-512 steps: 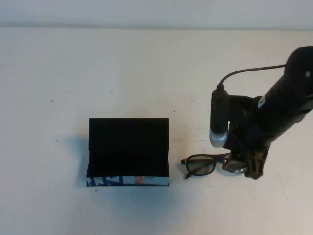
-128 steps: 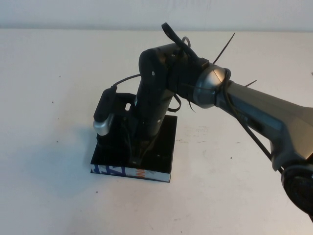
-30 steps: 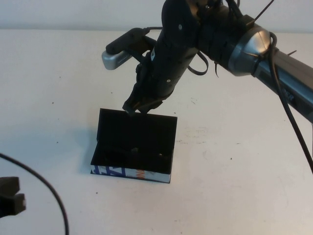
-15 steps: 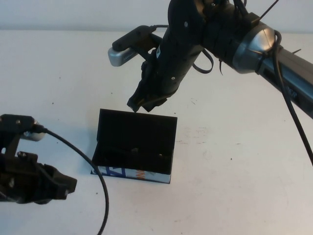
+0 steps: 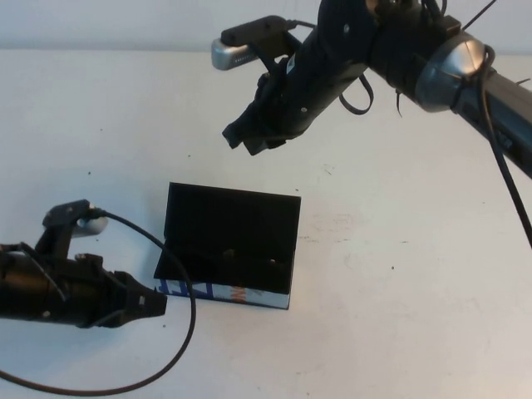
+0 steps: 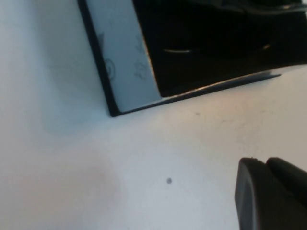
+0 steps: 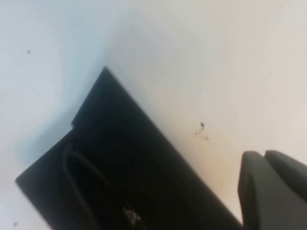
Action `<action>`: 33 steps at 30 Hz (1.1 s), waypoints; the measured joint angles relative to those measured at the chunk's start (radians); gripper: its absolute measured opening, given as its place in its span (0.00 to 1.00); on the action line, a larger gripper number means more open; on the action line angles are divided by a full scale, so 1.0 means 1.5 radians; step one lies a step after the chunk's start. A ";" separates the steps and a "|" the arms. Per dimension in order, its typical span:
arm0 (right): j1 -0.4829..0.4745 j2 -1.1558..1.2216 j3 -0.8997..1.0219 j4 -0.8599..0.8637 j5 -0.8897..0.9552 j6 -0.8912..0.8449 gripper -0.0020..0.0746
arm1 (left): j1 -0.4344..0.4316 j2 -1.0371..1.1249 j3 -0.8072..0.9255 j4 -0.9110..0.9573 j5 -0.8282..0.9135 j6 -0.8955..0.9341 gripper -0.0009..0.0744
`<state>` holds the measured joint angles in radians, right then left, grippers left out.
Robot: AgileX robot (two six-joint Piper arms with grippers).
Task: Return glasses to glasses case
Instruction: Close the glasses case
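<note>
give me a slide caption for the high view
Left gripper beside the open glasses case; right gripper raised behind it.

Just the bare table (image 5: 416, 332) to call here, pale and cream-coloured, wall to wall.

Up at the far side a lighter grey-white band (image 5: 100, 25) runs along the table's back edge. On the surface there's a small dark speck (image 5: 89, 173) out on the left half, and a faint patch of scuff marks (image 5: 341, 223) right of centre (light, smudgy, barely darker than the top itself). The left wrist view picks up one tiny dot (image 6: 169, 180) on plain white, and the right wrist view a little dark fleck (image 7: 202, 130) with a crumb-like mark just beside it.
</note>
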<state>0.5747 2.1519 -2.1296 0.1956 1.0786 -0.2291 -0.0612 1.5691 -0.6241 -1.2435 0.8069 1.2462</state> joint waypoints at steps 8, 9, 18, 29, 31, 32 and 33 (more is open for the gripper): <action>-0.012 0.048 0.000 0.023 -0.034 0.000 0.01 | -0.003 0.084 -0.003 -0.130 -0.011 0.137 0.01; -0.013 0.052 0.000 0.026 -0.037 0.000 0.01 | -0.003 0.092 -0.004 -0.138 -0.011 0.147 0.01; -0.017 0.103 0.000 0.043 -0.058 0.000 0.01 | -0.003 0.140 -0.004 -0.190 -0.015 0.210 0.01; -0.017 0.109 -0.003 0.106 0.071 -0.032 0.01 | -0.003 0.152 -0.005 -0.221 -0.016 0.237 0.01; -0.017 0.109 -0.007 0.107 0.090 -0.035 0.01 | -0.003 0.152 -0.005 -0.224 -0.016 0.238 0.01; -0.016 0.109 -0.012 0.107 0.093 -0.035 0.01 | -0.003 0.152 -0.005 -0.225 -0.016 0.239 0.01; -0.016 0.109 -0.018 0.109 0.096 -0.036 0.01 | -0.003 0.152 -0.005 -0.228 -0.016 0.241 0.01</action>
<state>0.5509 2.3159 -2.1568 0.3584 1.2233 -0.2837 -0.0651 1.7965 -0.6316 -1.5855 0.7822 1.6070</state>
